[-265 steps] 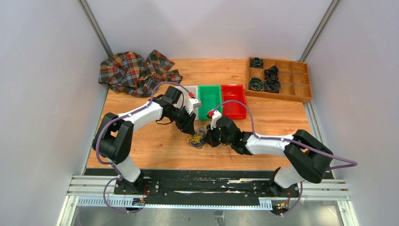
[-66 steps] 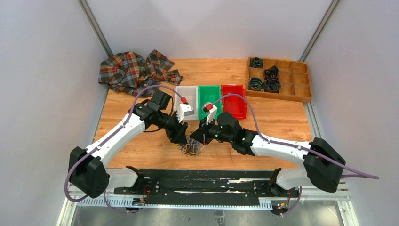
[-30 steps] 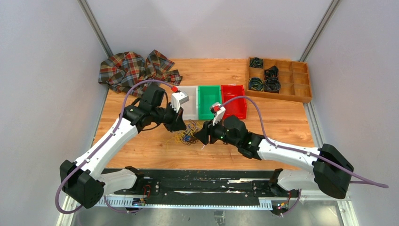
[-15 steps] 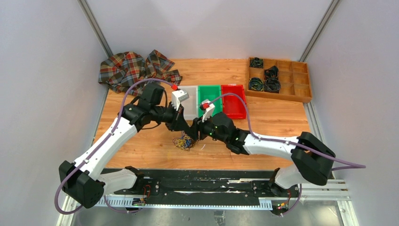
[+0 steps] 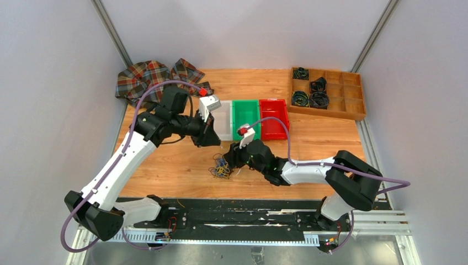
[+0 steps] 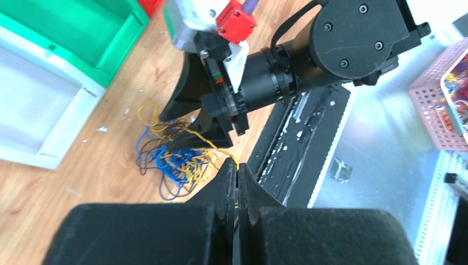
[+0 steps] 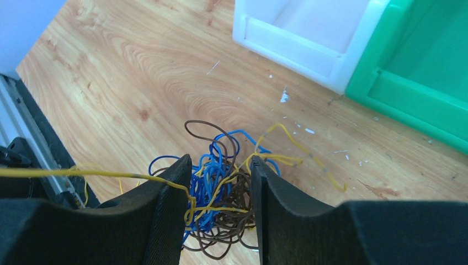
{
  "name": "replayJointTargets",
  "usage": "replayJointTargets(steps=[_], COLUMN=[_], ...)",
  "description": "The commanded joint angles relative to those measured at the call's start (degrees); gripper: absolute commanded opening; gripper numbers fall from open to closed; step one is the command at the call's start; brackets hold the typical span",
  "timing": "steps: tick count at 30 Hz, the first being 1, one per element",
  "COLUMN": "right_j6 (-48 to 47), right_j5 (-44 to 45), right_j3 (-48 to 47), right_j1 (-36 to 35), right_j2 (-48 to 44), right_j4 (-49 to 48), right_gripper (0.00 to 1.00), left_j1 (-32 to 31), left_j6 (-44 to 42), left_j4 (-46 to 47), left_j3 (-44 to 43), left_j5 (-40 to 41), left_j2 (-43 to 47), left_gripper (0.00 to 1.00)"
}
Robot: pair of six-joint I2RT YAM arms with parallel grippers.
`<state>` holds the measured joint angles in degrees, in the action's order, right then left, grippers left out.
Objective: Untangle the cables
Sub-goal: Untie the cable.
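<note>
So the cables (image 5: 221, 167) are sitting in a messy little clump of yellow, blue and dark strands on the wooden table (image 5: 320, 143), just in front of the white bin (image 5: 223, 118), with the green bin (image 5: 245, 113) and red bin (image 5: 274, 113) lined up next to it. The left gripper (image 6: 237, 168) is pinched tight together with one yellow strand caught between its fingertips, and that strand runs pretty taut from there back into the clump. The right gripper (image 7: 218, 165) is partly open and pointed down at the pile, one finger on each side of it, so the tangle sits in the gap without being squeezed. The taut yellow strand crosses over one of those fingers (image 7: 165, 193). Further back there's a wooden tray (image 5: 331, 113) with thick black coiled cords, and a plaid cloth (image 5: 146, 77) bunched in the far left corner.
</note>
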<state>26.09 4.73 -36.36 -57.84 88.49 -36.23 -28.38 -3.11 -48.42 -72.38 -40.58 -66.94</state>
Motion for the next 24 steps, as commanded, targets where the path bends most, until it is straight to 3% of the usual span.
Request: replayJointTargets(steps=[1, 8, 13, 15, 24], right_j6=[-0.8, -0.8, -0.7, -0.7, 0.1], right_j5=[6.8, 8.9, 9.4, 8.5, -3.7], right_j3=[4.9, 8.4, 9.2, 9.0, -1.2], right_j1=[-0.6, -0.6, -0.6, -0.5, 0.5], right_j2=[2.7, 2.5, 1.2, -1.1, -18.7], right_j4=[4.5, 4.7, 5.0, 5.5, 12.0], right_gripper=[0.42, 0.41, 0.42, 0.45, 0.55], left_j1=[-0.3, -0.2, -0.2, -0.2, -0.2], left_j6=[-3.5, -10.5, -13.0, -13.6, -8.7], left_j4=[-3.0, -11.3, -12.1, -12.6, -7.2], left_j3=[-11.7, -29.5, -33.5, -31.7, -9.0], left_j5=[1.8, 14.8, 20.9, 20.4, 13.7], left_j2=[0.7, -0.1, 1.9, 2.8, 7.0], left_gripper=[0.01, 0.0, 0.0, 0.0, 0.0])
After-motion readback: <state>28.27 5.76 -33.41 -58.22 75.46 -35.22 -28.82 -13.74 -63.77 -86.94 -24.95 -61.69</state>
